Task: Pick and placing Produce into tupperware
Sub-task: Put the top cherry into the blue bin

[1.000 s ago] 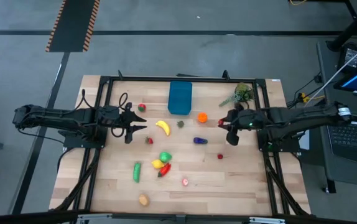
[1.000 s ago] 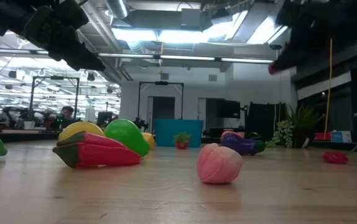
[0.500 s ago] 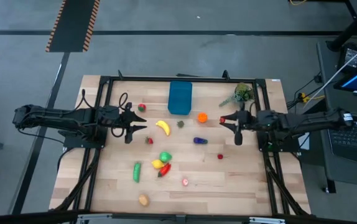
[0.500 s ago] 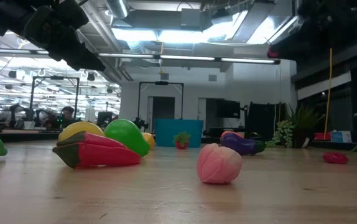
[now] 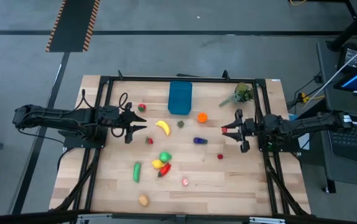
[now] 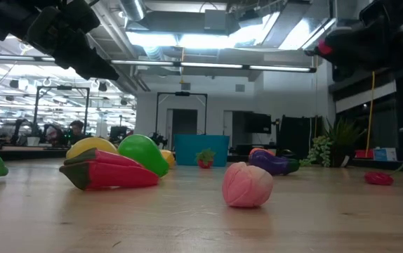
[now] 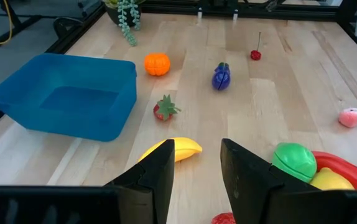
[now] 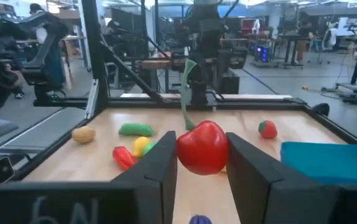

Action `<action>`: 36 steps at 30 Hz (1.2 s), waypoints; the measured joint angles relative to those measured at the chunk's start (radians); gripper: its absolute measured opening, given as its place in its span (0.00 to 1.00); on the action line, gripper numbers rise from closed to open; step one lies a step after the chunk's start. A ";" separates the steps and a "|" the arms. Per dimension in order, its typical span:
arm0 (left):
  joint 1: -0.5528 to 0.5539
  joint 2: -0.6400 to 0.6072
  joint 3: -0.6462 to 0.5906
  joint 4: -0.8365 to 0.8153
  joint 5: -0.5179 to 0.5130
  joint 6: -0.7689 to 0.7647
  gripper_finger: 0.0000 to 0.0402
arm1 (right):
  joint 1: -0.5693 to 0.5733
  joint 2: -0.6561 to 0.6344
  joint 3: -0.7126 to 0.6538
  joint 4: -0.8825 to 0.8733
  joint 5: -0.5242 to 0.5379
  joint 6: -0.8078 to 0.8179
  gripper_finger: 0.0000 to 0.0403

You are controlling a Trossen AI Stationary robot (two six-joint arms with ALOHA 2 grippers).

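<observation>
The teal-blue tub stands at the far middle of the table, also seen in the left wrist view. Toy produce lies scattered: a banana, orange, eggplant, cucumber and strawberry. My right gripper hovers right of the eggplant, shut on a round red fruit with a green stem. My left gripper hangs open above the table, left of the banana. My right gripper pinches the red fruit's round body between its two fingers, one on each side. The fingers come in level from the table's right. The fruit is lifted clear of the table, with its stem pointing up.
A leafy sprig lies at the far right. A green, yellow and red cluster, a pink piece, a tan piece and a small red piece lie on the near half. A black frame borders the table.
My right gripper, still shut on the red fruit, has drawn back a little toward the table's right and near edges, and it has turned about its wrist. The produce on the table has stayed in place.
</observation>
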 joint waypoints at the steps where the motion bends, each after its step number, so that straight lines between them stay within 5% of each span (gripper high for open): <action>1: 0.000 0.000 0.000 0.000 0.000 0.000 0.31 | 0.000 0.000 -0.002 -0.001 0.000 -0.001 0.28; 13: 0.000 0.000 0.000 0.000 0.000 0.000 0.31 | 0.000 0.003 -0.019 -0.003 -0.005 0.012 0.28; 23: 0.000 0.000 0.000 0.001 0.000 0.000 0.31 | -0.001 0.003 -0.019 -0.001 0.223 0.015 0.28; 36: -0.002 -0.005 -0.076 0.170 0.000 0.001 0.31 | -0.001 0.030 -0.018 -0.002 0.233 0.038 0.28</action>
